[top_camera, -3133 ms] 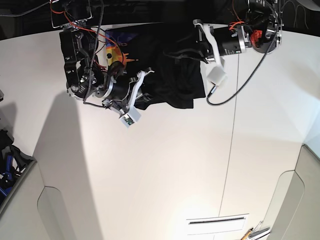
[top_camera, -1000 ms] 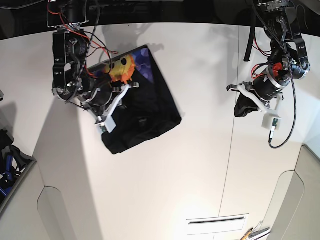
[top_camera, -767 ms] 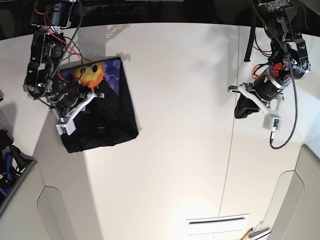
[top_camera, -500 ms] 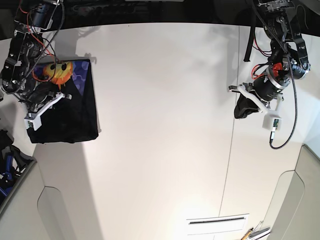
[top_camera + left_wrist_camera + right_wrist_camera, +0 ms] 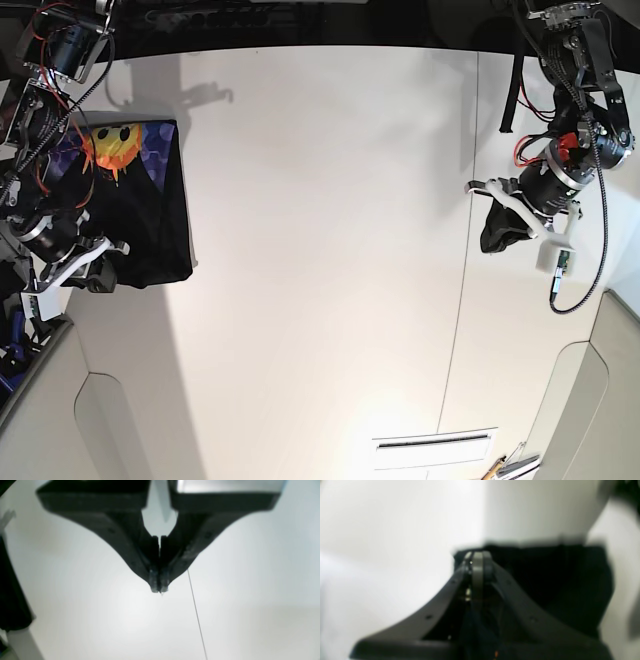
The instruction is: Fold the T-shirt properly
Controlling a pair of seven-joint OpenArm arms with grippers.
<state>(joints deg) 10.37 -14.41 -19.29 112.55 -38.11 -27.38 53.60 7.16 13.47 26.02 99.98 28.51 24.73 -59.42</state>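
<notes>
Nearest the base camera lies bare white table point(image 5: 320, 300), crossed by a thin seam, with a white slotted plate point(image 5: 433, 447) near its front edge. Further back on the base view's right, the left gripper point(image 5: 492, 232) hangs over the table with nothing in it, its jaws pressed together, well apart from the cloth. Far over on the other side, the T-shirt point(image 5: 140, 210) lies at the table's edge as a flat dark rectangle, its sun-face print point(image 5: 112, 145) showing on the back part. The right gripper point(image 5: 477, 557) hangs over the near corner of that rectangle; its fingers point(image 5: 483, 562) are pinched together, with no cloth caught between them. Judged from how the shirt lies, the fold looks close to finished — the step in hand seems to be moving the arms clear of the bundle, which is already down. To do that well, the right arm should just keep moving clear of the cloth so no edge drags or flips; a corner hanging off the table edge could pull the stack loose. Count: one T-shirt, two grippers, one table, one slotted plate.
</notes>
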